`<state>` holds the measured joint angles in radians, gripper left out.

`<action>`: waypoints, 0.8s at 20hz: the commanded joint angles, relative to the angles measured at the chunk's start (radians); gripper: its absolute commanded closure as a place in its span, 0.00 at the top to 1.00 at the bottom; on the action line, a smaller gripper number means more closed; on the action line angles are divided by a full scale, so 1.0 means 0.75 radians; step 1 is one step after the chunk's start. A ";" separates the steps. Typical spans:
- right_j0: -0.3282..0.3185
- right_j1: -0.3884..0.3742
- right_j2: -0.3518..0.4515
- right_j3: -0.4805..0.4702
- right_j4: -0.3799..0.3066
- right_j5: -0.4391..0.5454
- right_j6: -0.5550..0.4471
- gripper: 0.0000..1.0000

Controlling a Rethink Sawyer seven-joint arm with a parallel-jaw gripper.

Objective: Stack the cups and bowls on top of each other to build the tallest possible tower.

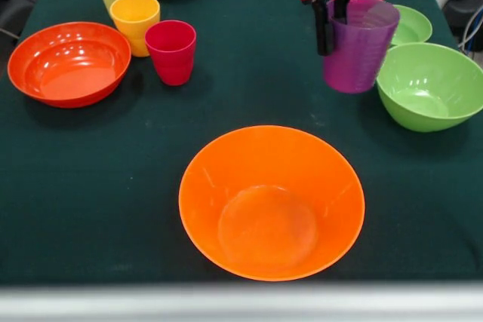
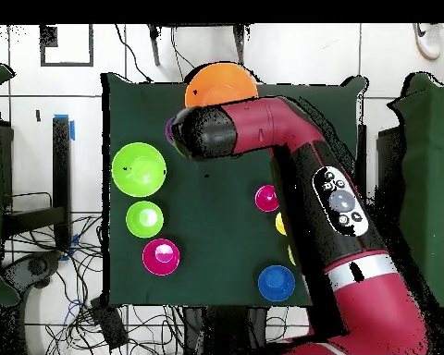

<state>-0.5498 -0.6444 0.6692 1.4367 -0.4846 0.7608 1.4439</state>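
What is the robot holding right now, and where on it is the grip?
The gripper holds the translucent ribbed purple plastic cup by its rim: one of the fingers runs down the outside wall, the other dips inside. The cup appears lifted off the table.

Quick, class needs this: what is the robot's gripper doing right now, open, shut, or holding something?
Gripper: shut on the purple cup, one finger inside the rim and one outside, the cup hanging clear of the table.
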 commanded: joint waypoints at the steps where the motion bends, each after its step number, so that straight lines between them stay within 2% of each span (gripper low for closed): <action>1: -0.013 0.090 0.128 -0.235 -0.113 0.234 -0.607 0.00; 16: 0.019 0.290 0.147 -0.545 -0.134 0.356 -0.807 0.00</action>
<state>-0.5519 -0.5127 0.7622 1.1612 -0.4972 0.8730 1.2134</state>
